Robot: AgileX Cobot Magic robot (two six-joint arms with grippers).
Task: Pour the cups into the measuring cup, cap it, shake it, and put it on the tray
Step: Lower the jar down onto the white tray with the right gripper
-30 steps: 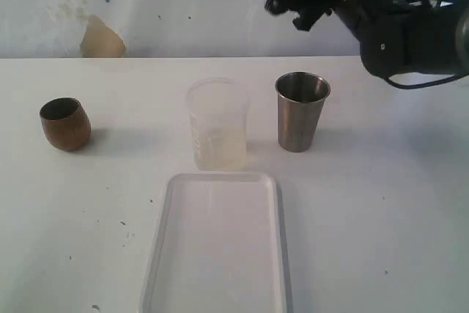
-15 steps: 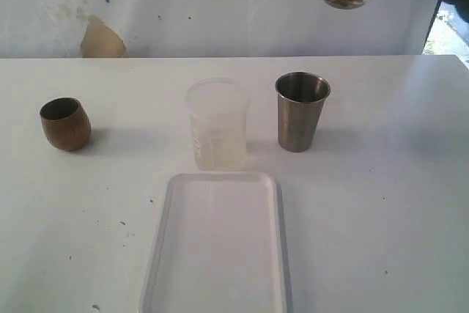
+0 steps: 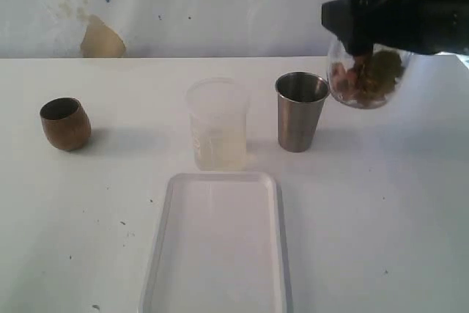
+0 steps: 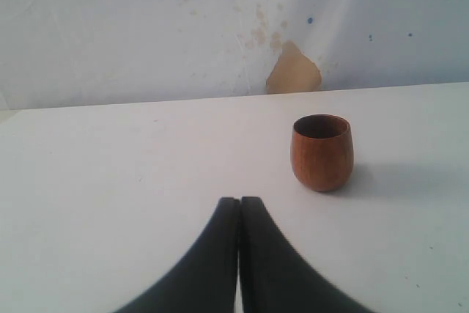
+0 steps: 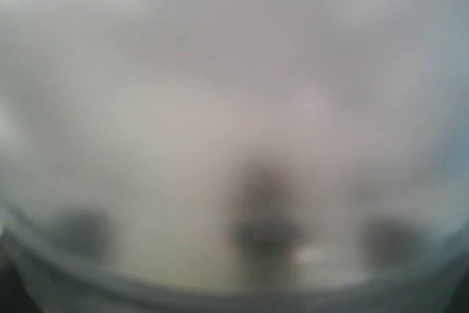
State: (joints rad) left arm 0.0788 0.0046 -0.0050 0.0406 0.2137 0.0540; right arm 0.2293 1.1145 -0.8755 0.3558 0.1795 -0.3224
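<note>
My right gripper [image 3: 364,48] is shut on the measuring cup [image 3: 366,76], a clear vessel with brown and green bits inside, held in the air just right of the steel tumbler [image 3: 301,111]. The right wrist view is filled by the blurred translucent wall of the measuring cup [image 5: 234,144]; the fingers do not show there. The brown wooden cup [image 3: 65,123] stands at the far left. In the left wrist view my left gripper [image 4: 239,203] is shut and empty, well above the table, short of the wooden cup [image 4: 322,152]. The white tray [image 3: 220,247] lies at the front centre.
A frosted translucent beaker [image 3: 217,124] stands between the wooden cup and the tumbler, just behind the tray. A white wall with a tan patch [image 3: 101,40] runs behind the table's far edge.
The right arm has swung the measuring cup from the top edge of the exterior view down and rightwards beside the steel tumbler. Nothing on the table has moved.
</note>
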